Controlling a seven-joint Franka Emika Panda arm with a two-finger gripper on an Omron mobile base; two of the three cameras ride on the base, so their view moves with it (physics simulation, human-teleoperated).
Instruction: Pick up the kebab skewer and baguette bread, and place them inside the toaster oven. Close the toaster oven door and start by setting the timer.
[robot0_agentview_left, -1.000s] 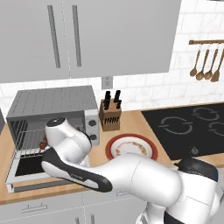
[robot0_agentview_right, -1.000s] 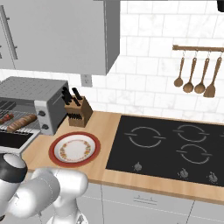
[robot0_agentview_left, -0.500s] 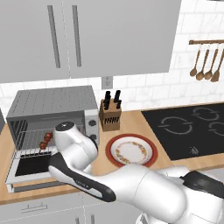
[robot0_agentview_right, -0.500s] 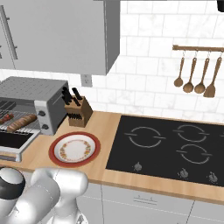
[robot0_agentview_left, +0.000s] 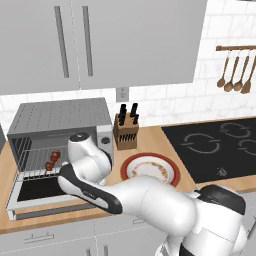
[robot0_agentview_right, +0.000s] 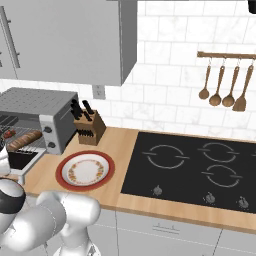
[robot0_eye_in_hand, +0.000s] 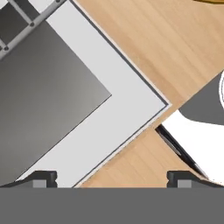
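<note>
A: We see the gripper (robot0_eye_in_hand: 112, 178), jaws wide and empty, above the lowered toaster oven door (robot0_eye_in_hand: 65, 105).

B: Kebab skewer (robot0_agentview_left: 52, 160) and baguette bread (robot0_agentview_right: 24, 140) lie on the rack inside the toaster oven (robot0_agentview_left: 60, 122), at nine o'clock of the plate (robot0_agentview_left: 150, 170).

Reaching low and left, elbow folded, wrist pointing down; jaws spread wide, nothing between the fingertips (robot0_eye_in_hand: 41, 178).

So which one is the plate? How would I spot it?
Find the wooden counter between the toaster oven and the black stove. The plate lies flat there, just in front of the knife block. It is the only round thing with a red rim.
</note>
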